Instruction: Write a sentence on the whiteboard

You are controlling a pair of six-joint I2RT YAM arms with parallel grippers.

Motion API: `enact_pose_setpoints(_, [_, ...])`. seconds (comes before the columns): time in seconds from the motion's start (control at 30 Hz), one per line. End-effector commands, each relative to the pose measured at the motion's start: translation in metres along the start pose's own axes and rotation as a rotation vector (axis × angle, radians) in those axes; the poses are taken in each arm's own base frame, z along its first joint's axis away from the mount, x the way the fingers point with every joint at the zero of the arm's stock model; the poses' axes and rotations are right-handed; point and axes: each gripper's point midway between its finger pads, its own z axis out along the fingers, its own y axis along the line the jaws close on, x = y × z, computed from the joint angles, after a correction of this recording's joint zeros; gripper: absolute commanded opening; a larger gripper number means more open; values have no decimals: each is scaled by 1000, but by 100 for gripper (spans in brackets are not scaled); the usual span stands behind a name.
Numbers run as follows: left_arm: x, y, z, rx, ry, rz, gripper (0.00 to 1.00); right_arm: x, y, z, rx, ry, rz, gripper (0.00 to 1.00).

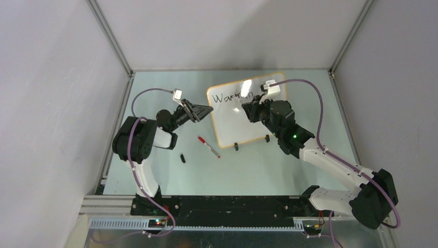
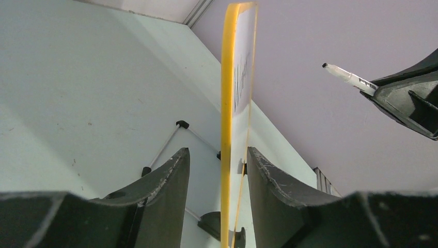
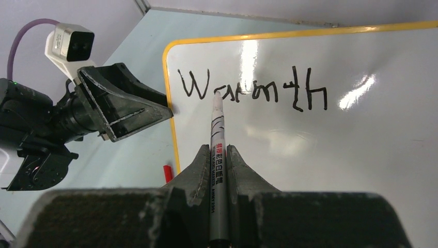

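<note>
The whiteboard (image 1: 232, 129) stands tilted on the table, orange-framed, with the black word "Warmth" (image 3: 253, 93) as the sentence's only writing, along its top. My right gripper (image 3: 219, 148) is shut on a white marker (image 3: 217, 129) that points at the word's first letters. In the left wrist view the marker (image 2: 348, 77) has its tip off the board's face. My left gripper (image 2: 217, 151) is open and straddles the board's left edge (image 2: 227, 103), with a gap on each side. In the top view the left gripper (image 1: 206, 110) sits at that edge and the right gripper (image 1: 247, 109) over the board.
A red-capped marker (image 1: 208, 146) and a small black cap (image 1: 183, 158) lie on the table in front of the board's left corner. Two black clip feet (image 1: 236, 146) (image 1: 267, 138) hold the board's near edge. Enclosure walls and metal rails surround the table.
</note>
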Motion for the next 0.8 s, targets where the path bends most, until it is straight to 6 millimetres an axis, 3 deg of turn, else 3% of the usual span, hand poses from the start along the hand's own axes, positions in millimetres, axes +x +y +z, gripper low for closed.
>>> enact_pose_setpoints(0.0, [-16, -17, -3, 35, -49, 68, 50, -23, 8, -5, -23, -63, 10, 0])
enact_pose_setpoints(0.13, [-12, -17, -10, 6, -63, 70, 50, -26, -11, -8, 88, -82, 40, 0])
enact_pose_setpoints(0.23, [-13, -18, -9, 8, -64, 76, 50, -37, -40, -14, 312, -181, 222, 0])
enact_pose_setpoints(0.33, [-13, -18, -7, 16, -59, 71, 49, -37, -47, -18, 379, -213, 295, 0])
enact_pose_setpoints(0.4, [-13, -18, -6, 17, -59, 72, 49, -36, -40, -19, 360, -213, 341, 0])
enact_pose_setpoints(0.57, [-13, -17, -8, 8, -65, 75, 48, -42, -3, -20, 146, -162, 331, 0])
enact_pose_setpoints(0.67, [-13, -17, -7, 10, -65, 74, 48, -44, 9, -22, 30, -129, 222, 0])
enact_pose_setpoints(0.7, [-12, -17, -6, 10, -63, 72, 48, -42, 25, -26, -73, -100, 181, 0])
enact_pose_setpoints(0.77, [-12, -17, -5, 11, -62, 71, 48, -39, 34, -30, -155, -74, 116, 0])
